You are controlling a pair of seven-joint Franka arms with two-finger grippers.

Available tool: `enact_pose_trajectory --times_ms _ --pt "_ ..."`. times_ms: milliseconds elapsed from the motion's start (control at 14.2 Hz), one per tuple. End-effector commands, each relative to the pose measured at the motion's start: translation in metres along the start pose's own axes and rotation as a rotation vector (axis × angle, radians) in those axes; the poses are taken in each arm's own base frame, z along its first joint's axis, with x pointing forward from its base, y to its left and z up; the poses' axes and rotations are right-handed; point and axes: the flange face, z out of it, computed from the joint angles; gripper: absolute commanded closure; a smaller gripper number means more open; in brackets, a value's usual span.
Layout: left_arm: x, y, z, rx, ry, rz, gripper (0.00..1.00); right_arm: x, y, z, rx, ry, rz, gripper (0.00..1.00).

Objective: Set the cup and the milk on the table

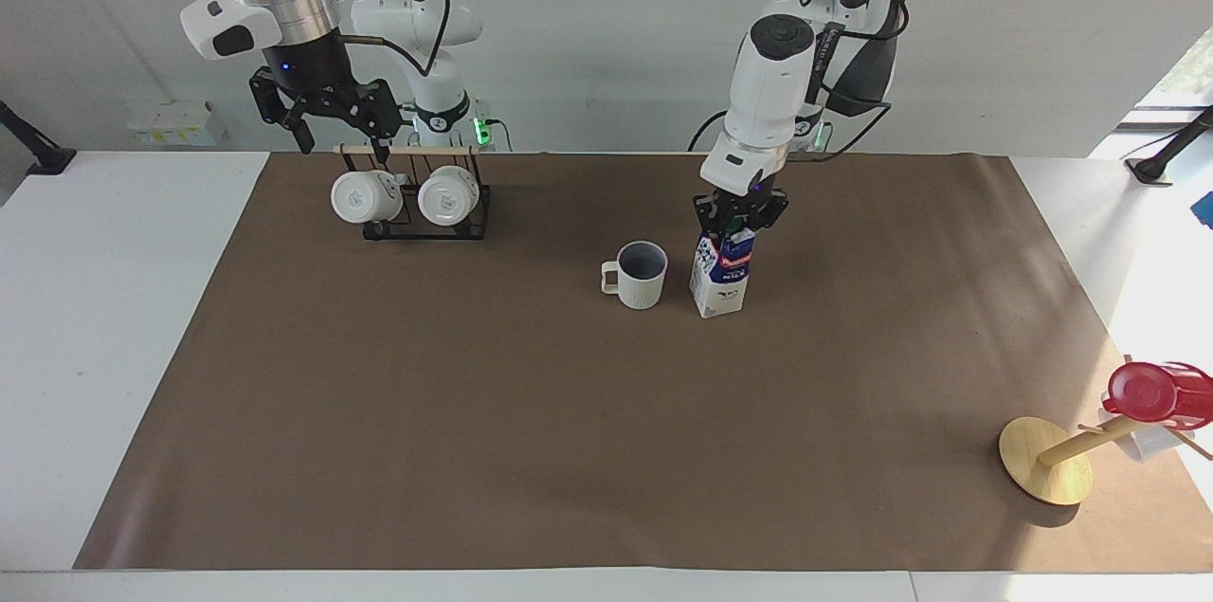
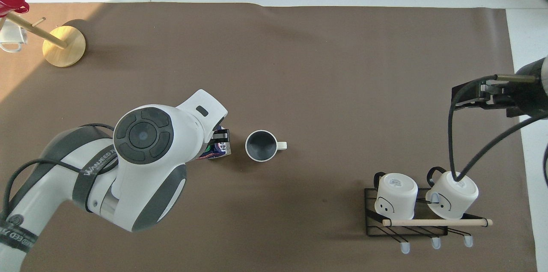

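Observation:
The cream-white ribbed cup stands upright on the brown paper sheet of the table, its handle toward the right arm's end; it also shows in the overhead view. The milk stands upright close beside it, toward the left arm's end, apart from it. My left gripper is opening at the carton's gable top; in the overhead view the arm hides most of the milk. My right gripper is open and empty, raised above the mug rack.
A black wire rack with two white mugs and a wooden bar stands near the right arm's base. A tilted wooden mug tree with a red cup stands at the left arm's end, far from the robots.

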Motion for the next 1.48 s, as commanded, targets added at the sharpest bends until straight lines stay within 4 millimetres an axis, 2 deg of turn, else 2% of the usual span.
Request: enact_pose_trajectory --times_ms 0,140,281,492,773,983,1124,1264,1405 --pt "0.003 -0.003 0.0 0.022 0.006 0.023 0.0 -0.003 0.006 -0.002 0.027 -0.007 -0.009 0.0" --pt "0.004 -0.009 -0.02 0.037 -0.006 0.011 0.0 -0.003 0.007 -0.002 0.027 -0.008 -0.007 0.0" --pt "0.015 -0.019 -0.066 0.058 -0.028 0.02 0.0 -0.002 0.012 -0.001 0.027 -0.009 0.002 0.0" --pt "0.041 -0.073 -0.116 0.073 -0.065 0.104 0.0 0.0 0.018 -0.001 0.027 -0.009 0.013 0.0" --pt "0.065 -0.153 -0.161 0.069 -0.08 0.139 0.0 0.0 0.018 -0.001 0.028 -0.009 0.013 0.0" --pt "0.068 -0.197 -0.179 0.068 -0.107 0.137 0.0 0.0 0.018 0.0 0.027 -0.01 0.014 0.0" --pt "0.064 -0.206 -0.184 0.074 -0.121 0.18 0.0 0.0 0.018 -0.001 0.028 -0.009 0.014 0.0" --pt "0.064 -0.222 -0.184 0.073 -0.128 0.152 0.0 0.0 0.018 -0.001 0.027 -0.009 0.014 0.0" --pt "0.064 -0.224 -0.184 0.07 -0.133 0.148 0.0 0.0 0.018 0.0 0.028 -0.011 0.014 0.0"
